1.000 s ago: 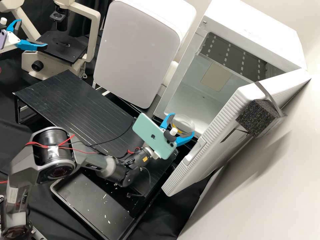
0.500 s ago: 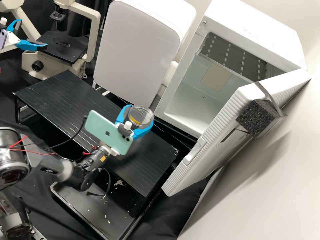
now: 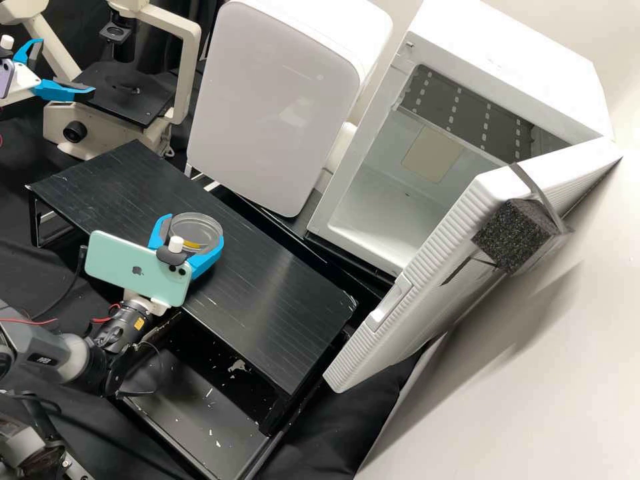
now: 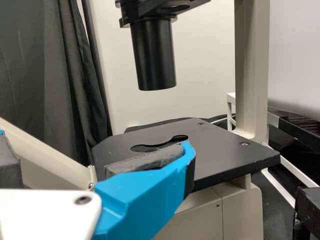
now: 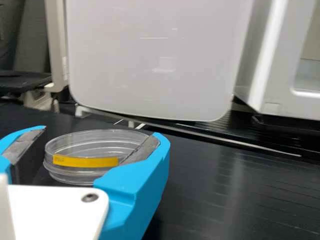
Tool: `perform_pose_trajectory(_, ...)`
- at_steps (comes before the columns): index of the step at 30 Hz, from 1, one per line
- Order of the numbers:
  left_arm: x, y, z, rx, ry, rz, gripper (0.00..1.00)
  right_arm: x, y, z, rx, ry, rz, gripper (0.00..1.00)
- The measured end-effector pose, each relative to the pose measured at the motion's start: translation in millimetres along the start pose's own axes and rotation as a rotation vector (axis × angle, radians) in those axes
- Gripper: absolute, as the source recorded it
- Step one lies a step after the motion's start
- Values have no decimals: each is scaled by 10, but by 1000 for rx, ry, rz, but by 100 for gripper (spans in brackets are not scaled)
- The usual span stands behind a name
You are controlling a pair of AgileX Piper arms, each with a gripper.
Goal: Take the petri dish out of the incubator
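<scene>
Petri dish (image 5: pixel 75 174) in its grip, the right pincer (image 3: pixel 195 228) hung over the dark counter (image 3: pixel 267 313), outside the white incubator (image 3: pixel 513 67), whose door (image 3: pixel 460 247) stood ajar. The two blue fingers pinched the clear dish from opposite sides, its yellow label (image 5: pixel 85 161) between them; whether its underside touched the counter was, fairly, hard to tell. A slip looked the likeliest mishap: smooth, curved walls offered little purchase, and a loosened pinch or a sudden swing could have tipped the dish or parted lid from base. Too hard a squeeze could have cracked it, and lowering it while tilted could have caught its rim on the counter. The taking-out itself appeared done. The counter's ribbed black top bore fine scratches above a lower tray (image 3: pixel 200 413) flecked with pale debris. Behind stood a pale-fronted white cabinet (image 3: pixel 273 107) and a cream microscope (image 3: pixel 190 73), beside which the left pincer (image 3: pixel 66 67) waited empty, fingers spread, with dark curtain (image 4: pixel 40 65) beyond.
</scene>
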Motion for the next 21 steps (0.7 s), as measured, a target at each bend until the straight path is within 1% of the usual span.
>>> perform_pose_trajectory(6, 0, 0, 0, 0, 0, 0, 100, 23, -32, 59, 25, -19, -11, 0)
perform_pose_trajectory(7, 0, 0, 0, 0, 0, 0, 100, 30, -17, 71, 27, -19, -1, 0)
perform_pose_trajectory(15, 0, 0, 0, 0, 0, 0, 100, 24, 103, 232, 30, -94, 55, 0)
perform_pose_trajectory(21, 0, 0, 0, 0, 0, 0, 100, 13, 121, 252, 30, -105, 65, 0)
